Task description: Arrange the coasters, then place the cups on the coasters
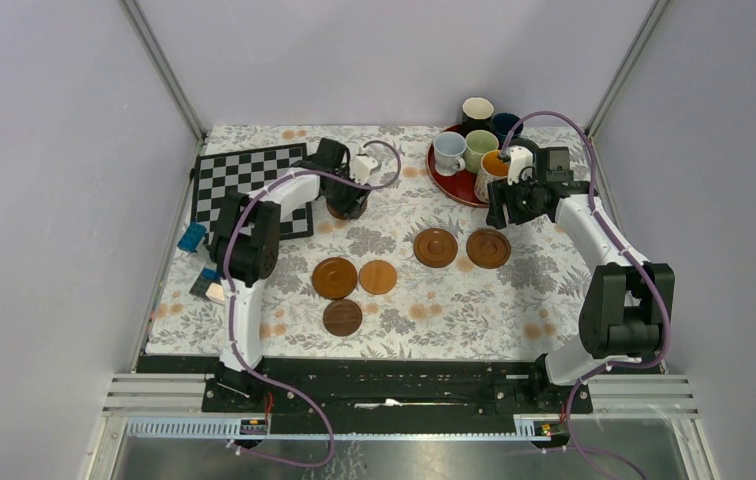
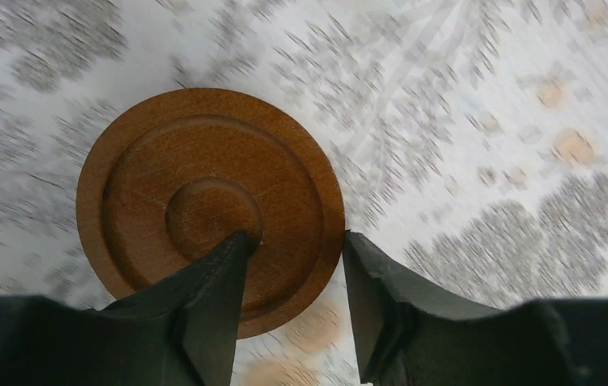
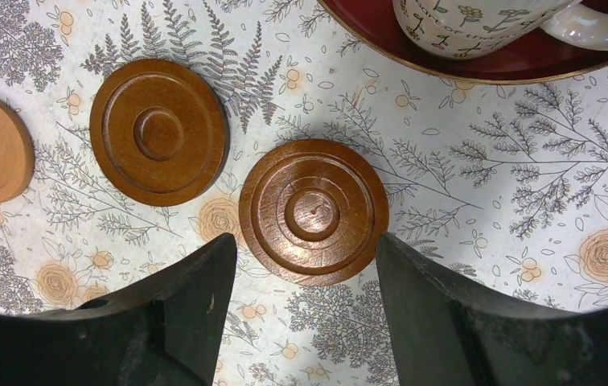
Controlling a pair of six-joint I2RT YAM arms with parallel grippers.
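Left gripper (image 2: 294, 239) is closing on the rim of 1 brown coaster (image 2: 204, 185), with 1 finger over its face and the other outside its edge. The floral tablecloth (image 2: 462, 121) beneath is blurred. Just left of this gripper lies a chessboard (image 1: 249, 172), and small blue objects (image 1: 192, 237) sit at the cloth's left edge. Nearer the bases, 3 coasters cluster: dark (image 1: 335, 277), light (image 1: 378, 277), dark (image 1: 342, 318). Further right, 2 more (image 1: 435, 247) lie side by side, not touching. Right gripper (image 3: 302, 241) hangs spread and empty over the right-hand coaster (image 3: 313, 211). Behind it, a red tray (image 1: 451, 185) carries 5 visible mugs (image 1: 448, 150). The right arm (image 1: 594, 235) covers part of the orange-inside mug (image 1: 494, 165).
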